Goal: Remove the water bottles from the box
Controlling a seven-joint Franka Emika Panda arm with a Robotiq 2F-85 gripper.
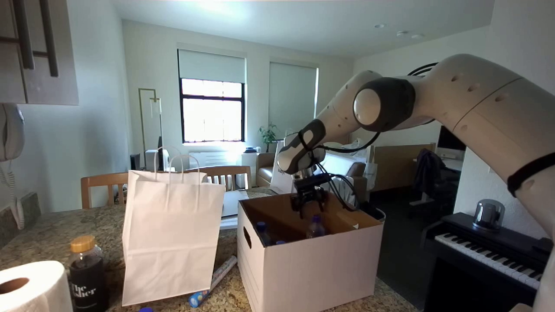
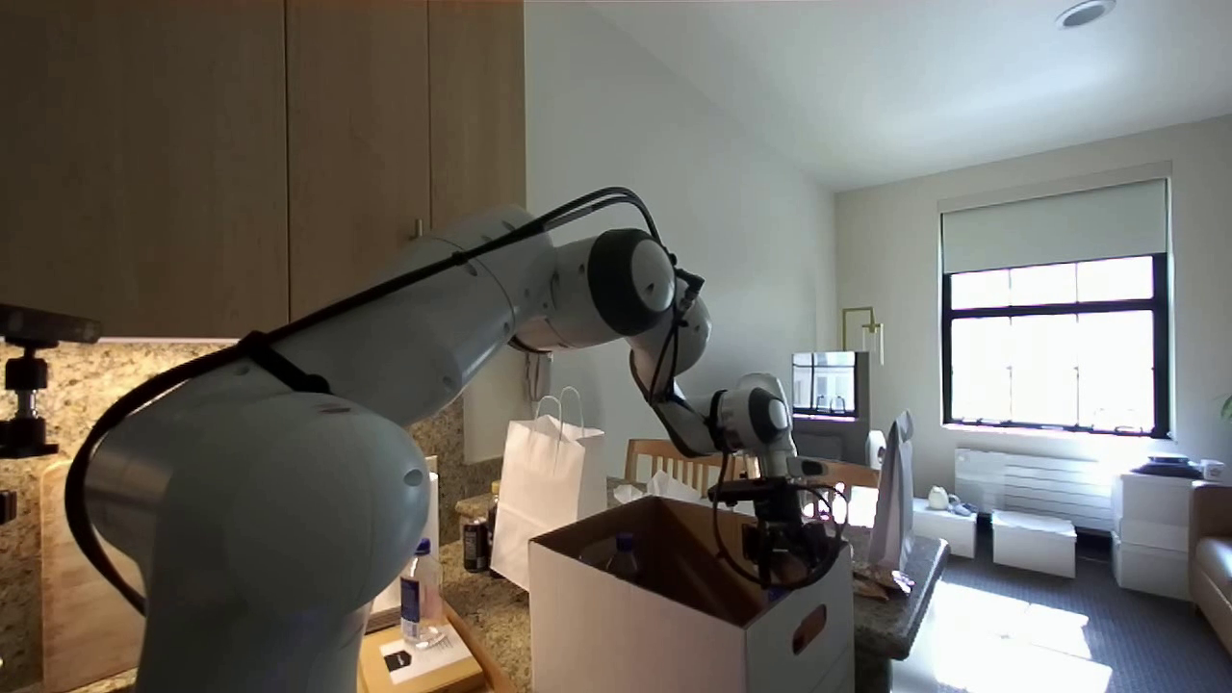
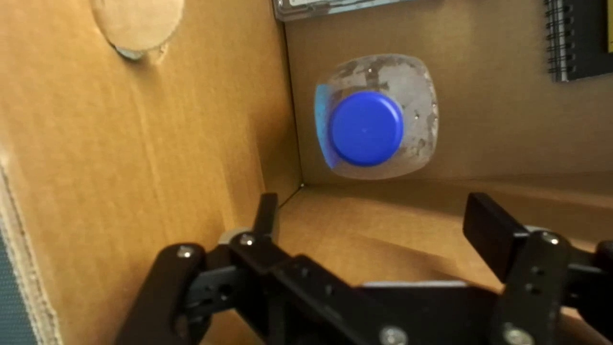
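Note:
The box (image 1: 316,271), white outside and brown inside, stands on the counter in both exterior views. Several clear water bottles with blue caps stand in it, among them a water bottle (image 1: 316,229) near my jaws and a water bottle (image 2: 624,560) in another corner. From above, the wrist view shows a water bottle (image 3: 416,120) upright close to the box's corner. My gripper (image 3: 371,206) is inside the box opening, its jaws wide apart with nothing between them, above that bottle. Outside the box, a water bottle (image 2: 421,602) stands on a package beside the arm's base.
Next to the box stands a white paper bag (image 1: 173,238), with a patterned tube (image 1: 212,281) between them. A dark bottle (image 1: 88,277) and a paper roll (image 1: 34,290) are further aside. A spiral notebook (image 3: 582,43) lies in the box, whose wall (image 3: 158,143) runs close beside one finger.

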